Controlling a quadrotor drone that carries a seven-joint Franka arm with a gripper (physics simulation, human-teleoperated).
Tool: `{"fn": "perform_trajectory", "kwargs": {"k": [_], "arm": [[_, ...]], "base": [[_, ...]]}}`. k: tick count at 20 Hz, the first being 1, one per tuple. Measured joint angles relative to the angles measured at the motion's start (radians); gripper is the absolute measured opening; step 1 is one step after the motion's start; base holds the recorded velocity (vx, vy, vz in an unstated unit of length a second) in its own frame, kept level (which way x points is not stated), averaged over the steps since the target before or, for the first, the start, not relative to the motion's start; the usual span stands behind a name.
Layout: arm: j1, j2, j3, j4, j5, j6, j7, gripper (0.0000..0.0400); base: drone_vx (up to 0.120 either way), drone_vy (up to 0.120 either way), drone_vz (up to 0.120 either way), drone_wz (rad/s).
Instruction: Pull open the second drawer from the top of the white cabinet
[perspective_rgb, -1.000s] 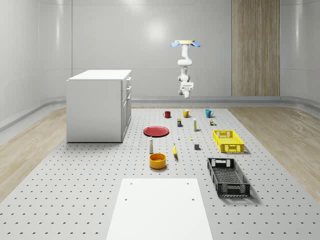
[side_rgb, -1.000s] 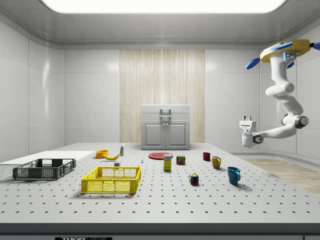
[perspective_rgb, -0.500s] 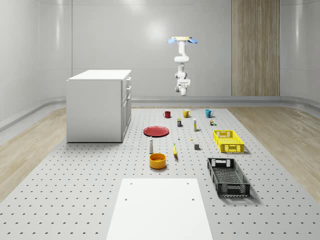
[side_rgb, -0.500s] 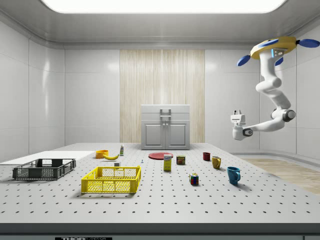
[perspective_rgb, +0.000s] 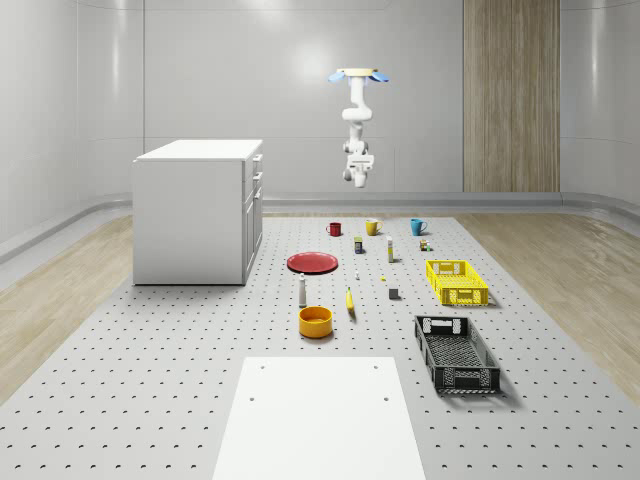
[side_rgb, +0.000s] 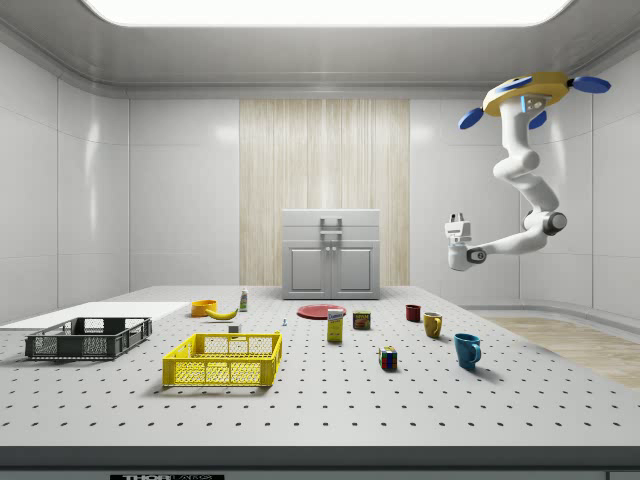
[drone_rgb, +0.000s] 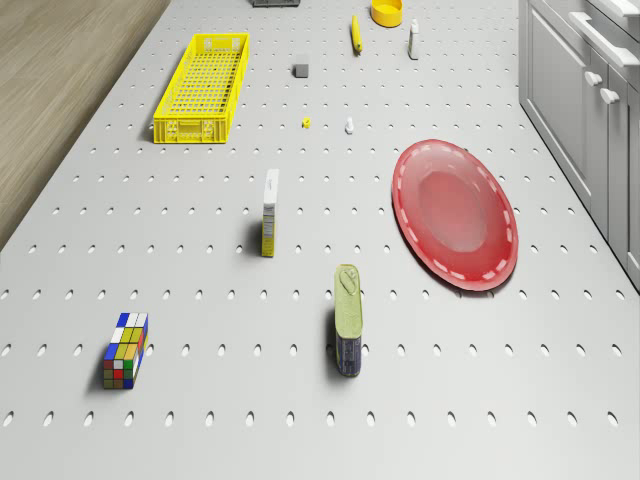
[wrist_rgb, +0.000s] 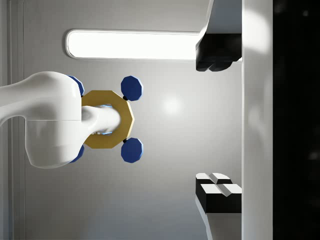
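Up over the far end of the desk (perspective_rgb: 150, 400), the drone (perspective_rgb: 358, 75) has drifted toward the cabinet (perspective_rgb: 200, 210) on its right. Gripper (side_rgb: 457, 218) is spread wide, pointing up, holding nothing. Second drawer (perspective_rgb: 257, 182) untouched, so approach only.

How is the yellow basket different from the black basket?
The yellow basket is bright yellow; the black basket is dark. In the whole-scene view the yellow basket sits farther back, nearer the mugs, while the black basket sits closer to the front, beside the white board. Both are open, slotted crates resting flat on the table.
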Motion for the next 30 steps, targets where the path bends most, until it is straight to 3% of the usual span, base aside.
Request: {"fn": "perform_trajectory", "kwargs": {"k": [10,13,17,21,30], "arm": [[-0.005,-0.005,0.016,-0.005,-0.022,0.008,0.003,0.03],[-0.005,-0.006,0.008,-0.007,-0.005,0.01,0.003,0.03],[0.063,-0.005,-0.286,-0.07,0.446,-0.003,-0.068,0.0307],[0.138,-0.019,-0.491,-0.189,0.754,-0.007,-0.12,0.0306],[0.259,-0.064,-0.674,-0.33,0.994,0.019,-0.159,0.0301]], "base": [[0.12,-0.12,0.0,0.0],[0.12,0.0,0.0,0.0],[0.12,-0.08,0.0,0.0],[0.12,-0.12,0.0,0.0],[0.12,-0.027,0.0,0.0]]}}
